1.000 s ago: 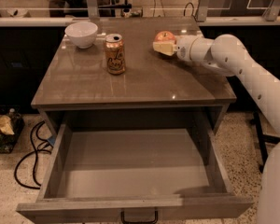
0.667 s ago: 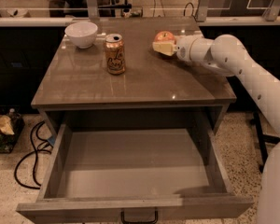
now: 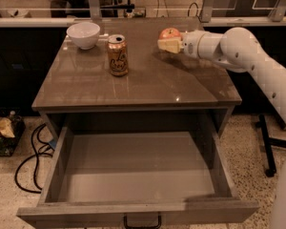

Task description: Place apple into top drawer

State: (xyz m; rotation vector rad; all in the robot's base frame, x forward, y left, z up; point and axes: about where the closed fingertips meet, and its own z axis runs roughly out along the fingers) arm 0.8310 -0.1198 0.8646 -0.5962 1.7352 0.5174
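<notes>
The apple (image 3: 171, 32), red-orange with a yellowish patch, is at the far right of the table top. My gripper (image 3: 167, 39) reaches in from the right on the white arm and is shut on the apple. One pale finger (image 3: 167, 46) shows in front of the apple; the other is hidden behind it. The top drawer (image 3: 133, 171) is pulled wide open below the table's front edge. It is empty, with a dark loop handle (image 3: 142, 222) on its front panel.
An orange-gold drink can (image 3: 117, 55) stands mid-left on the table top (image 3: 148, 80). A white bowl (image 3: 83, 35) sits at the back left. Black cables (image 3: 31, 161) and a bag (image 3: 2, 132) lie on the floor at the left. A stand's legs (image 3: 269, 142) are at the right.
The gripper and the apple have risen slightly together above the table top. The can, the bowl and the drawer have not moved.
</notes>
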